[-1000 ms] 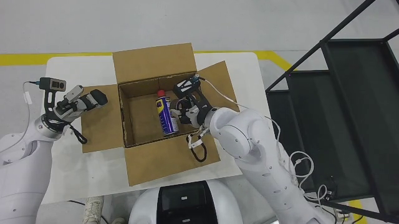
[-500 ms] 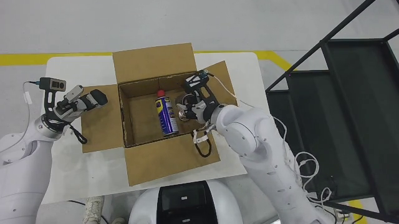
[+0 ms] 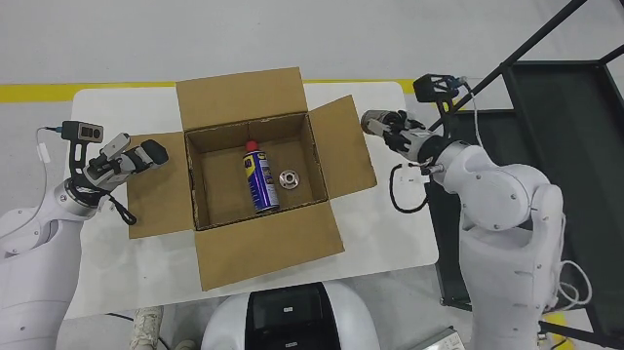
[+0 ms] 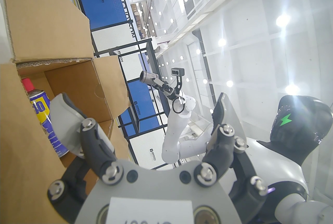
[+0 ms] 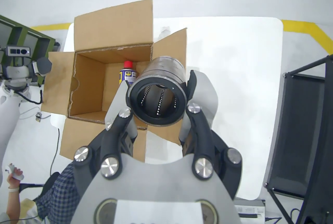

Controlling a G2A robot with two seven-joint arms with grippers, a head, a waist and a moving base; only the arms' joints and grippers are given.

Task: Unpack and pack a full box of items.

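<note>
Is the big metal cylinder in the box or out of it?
Out: the right gripper holds the metal cylinder above the table, beside the open box.

open cardboard box (image 3: 239,97), spray can (image 3: 260,182) inside

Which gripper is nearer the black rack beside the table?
Right: the right gripper, holding a metal cylinder, is beside the rack; the left gripper is across the box.

Brown open cardboard box (image 3: 244,98): matt, fibrous, torn edges rough. Blue-and-yellow spray can (image 3: 259,182): glossy printed metal, red plastic cap. Grey cylindrical metal bearing (image 5: 166,70): brushed steel sleeve, matt black end ring, shiny steel balls seen inside. White table (image 3: 382,245): smooth, matt.
</note>
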